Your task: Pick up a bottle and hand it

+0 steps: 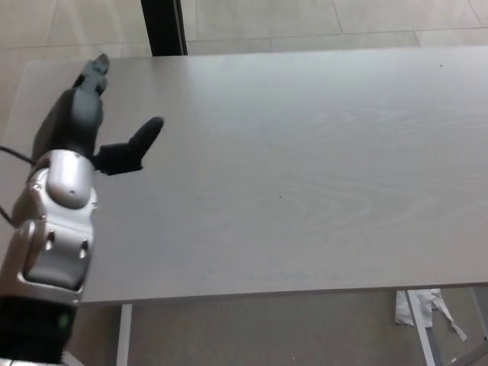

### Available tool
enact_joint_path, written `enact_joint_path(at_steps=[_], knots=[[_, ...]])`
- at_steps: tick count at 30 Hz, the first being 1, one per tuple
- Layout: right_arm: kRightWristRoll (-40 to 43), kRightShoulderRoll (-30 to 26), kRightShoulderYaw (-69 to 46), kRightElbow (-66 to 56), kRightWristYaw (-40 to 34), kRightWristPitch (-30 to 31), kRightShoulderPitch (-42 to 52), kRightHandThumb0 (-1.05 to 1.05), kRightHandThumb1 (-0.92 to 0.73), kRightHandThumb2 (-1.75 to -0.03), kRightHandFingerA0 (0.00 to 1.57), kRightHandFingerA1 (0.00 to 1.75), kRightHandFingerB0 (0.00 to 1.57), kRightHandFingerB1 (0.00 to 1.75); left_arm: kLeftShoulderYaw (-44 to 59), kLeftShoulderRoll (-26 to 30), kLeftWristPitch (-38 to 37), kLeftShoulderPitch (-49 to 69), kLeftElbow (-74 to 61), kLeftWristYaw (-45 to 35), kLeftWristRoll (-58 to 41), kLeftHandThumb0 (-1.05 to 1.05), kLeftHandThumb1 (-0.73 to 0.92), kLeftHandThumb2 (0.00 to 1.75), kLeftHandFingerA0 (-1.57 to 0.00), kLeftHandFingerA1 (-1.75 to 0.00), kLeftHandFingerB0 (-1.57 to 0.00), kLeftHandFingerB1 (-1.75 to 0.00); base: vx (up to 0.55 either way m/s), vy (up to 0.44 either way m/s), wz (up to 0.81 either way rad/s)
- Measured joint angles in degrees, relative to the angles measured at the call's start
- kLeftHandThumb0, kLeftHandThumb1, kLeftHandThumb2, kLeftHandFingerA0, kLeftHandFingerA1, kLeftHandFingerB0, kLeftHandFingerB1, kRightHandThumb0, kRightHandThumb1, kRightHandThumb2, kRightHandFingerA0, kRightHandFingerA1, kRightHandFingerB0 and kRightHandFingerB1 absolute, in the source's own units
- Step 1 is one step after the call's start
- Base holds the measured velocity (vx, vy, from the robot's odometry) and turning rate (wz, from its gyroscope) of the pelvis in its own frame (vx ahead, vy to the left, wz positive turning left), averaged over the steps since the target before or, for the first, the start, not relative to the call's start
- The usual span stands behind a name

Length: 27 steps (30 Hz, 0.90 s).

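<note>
Well, on my screen the left hand (pixel 95 126) sits over the left side of the table (pixel 305 191), and it holds nothing: the thumb (pixel 137 145) juts out to the side, apart from the dark body of the hand, and nothing is caught between them. I count it as released and empty. I can't make out the two thick fingers properly from this angle, since the back of the hand faces the camera, so I may be misjudging how far they are spread. The silver forearm (pixel 53 229) runs down to the lower left corner of the picture. My right hand doesn't show at all.

As for the bottle, I see none. It is not on the tabletop, not in the hand, and not anywhere else in the head view. No person's hand shows either. Going by the empty hand and the bare table, I judge the handover part is likely finished, or else the bottle lies outside what this camera covers; I can't say which.

If I have to take a bottle again, I expect a small plastic one: light, fairly stiff but liable to dent if squeezed hard, and smooth enough to slip. I'd close on the middle of its body, thumb on one side and fingers opposite, leaving the neck and cap end free for whoever receives it.

Under the table's right edge some scraps of paper (pixel 427 309) lie on the floor.
</note>
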Motion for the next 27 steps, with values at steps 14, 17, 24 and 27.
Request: enact_joint_path(at_steps=[14, 17, 24, 27], knots=[[0.0, -0.9, -0.2, 2.6, 0.0, -0.1, 0.3, -1.05, -0.38, -0.96, 1.09, 1.49, 0.1, 1.59, 28.9, 10.1, -2.4, 25.4, 0.4, -1.5, -5.9, -0.85, 0.55, 0.99, -0.02, -0.57, 0.0, -0.22, 0.0, 0.0, 0.0], [0.0, -1.4, -0.2, 3.3, 0.0, -0.2, 0.4, -1.05, -0.26, -1.19, 1.19, 1.51, 0.2, 1.18, 34.5, 11.4, -2.9, 28.7, 0.4, -1.6, -7.3, -0.82, 0.54, 0.97, -0.04, -0.63, 0.0, -0.25, 0.0, 0.0, 0.0], [0.1, -3.7, -1.0, 6.4, 0.1, -1.3, 0.6, -1.05, -0.25, -1.16, 1.46, 1.43, 0.25, 1.18, 48.0, 12.9, -5.1, 34.1, 0.6, -2.2, -11.6, -0.76, 0.44, 0.83, -0.2, -0.65, -0.04, -0.37, 0.0, 0.0, 0.0], [0.1, -5.4, -2.1, 8.6, 0.3, -2.3, 0.7, -1.05, -0.27, -1.17, 1.3, 1.42, 0.25, 1.2, 49.3, 13.5, -7.5, 37.5, 4.2, -4.0, -13.4, -0.69, 0.41, 0.79, -0.29, -0.63, -0.1, -0.44, 0.0, 0.0, 0.0]])
